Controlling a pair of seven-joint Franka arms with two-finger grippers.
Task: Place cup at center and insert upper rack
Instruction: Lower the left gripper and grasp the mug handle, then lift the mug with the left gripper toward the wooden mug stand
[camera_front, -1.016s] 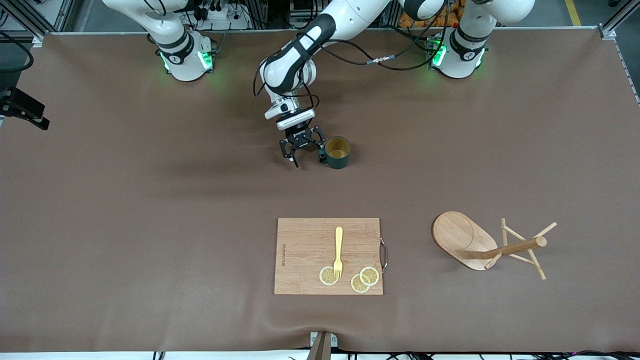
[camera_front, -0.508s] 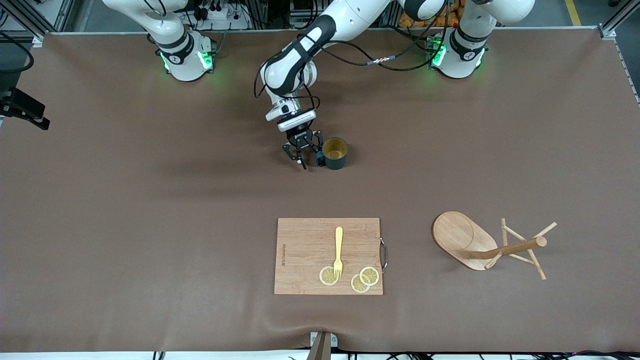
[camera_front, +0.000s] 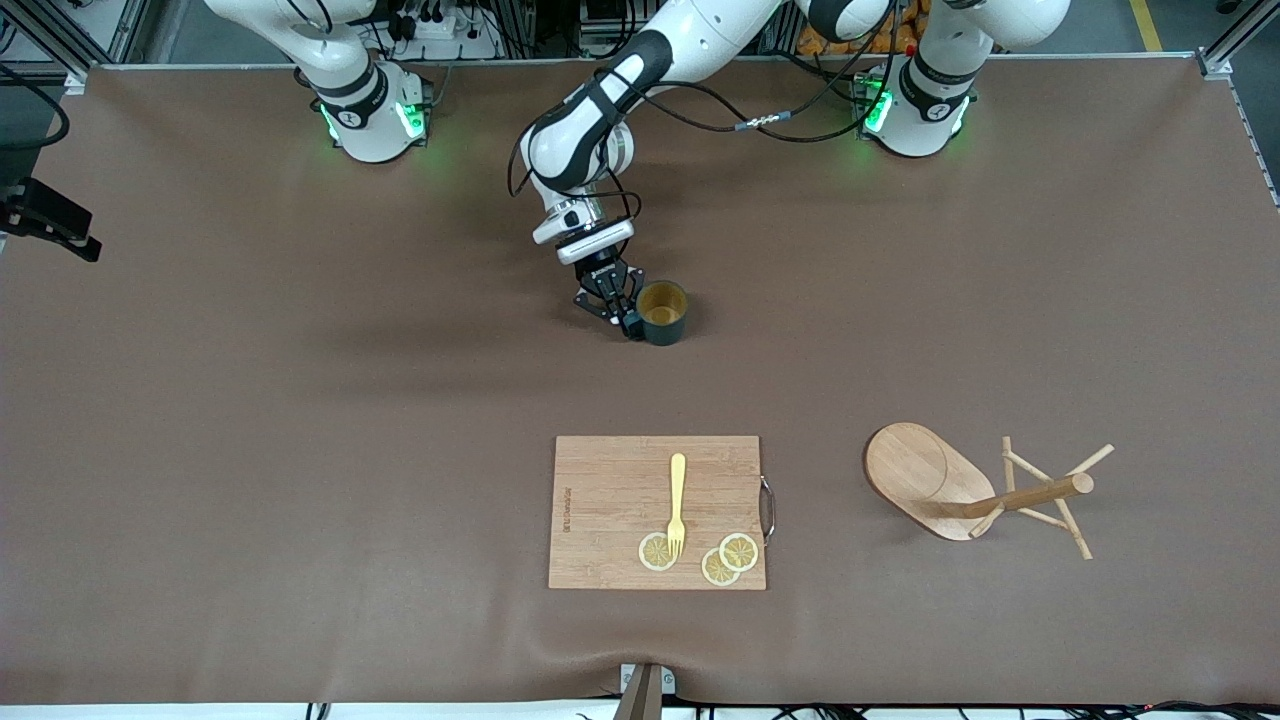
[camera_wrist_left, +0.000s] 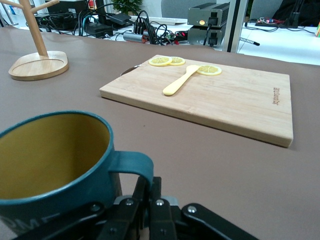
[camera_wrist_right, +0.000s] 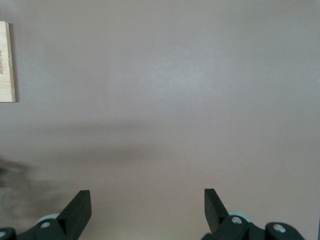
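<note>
The dark teal cup (camera_front: 662, 312) with a yellowish inside stands upright on the brown table, nearer the robots' bases than the cutting board. My left gripper (camera_front: 622, 318) is low beside it, shut on its loop handle. In the left wrist view the cup (camera_wrist_left: 55, 160) fills the foreground and the left gripper (camera_wrist_left: 150, 182) pinches the handle (camera_wrist_left: 135, 162). The wooden upper rack (camera_front: 960, 490) stands upright toward the left arm's end of the table; it also shows in the left wrist view (camera_wrist_left: 37, 65). My right gripper (camera_wrist_right: 147, 200) is open and empty above bare table, at the left edge of the front view.
A bamboo cutting board (camera_front: 610, 480) lies near the front camera's edge with a yellow fork (camera_front: 677, 500) and lemon slices (camera_front: 728, 558) on it. The board also shows in the left wrist view (camera_wrist_left: 240, 100), and its edge in the right wrist view (camera_wrist_right: 6, 60).
My left gripper's fingers have closed from open onto the cup's handle. The cup has shifted slightly toward the right arm's end of the table.
</note>
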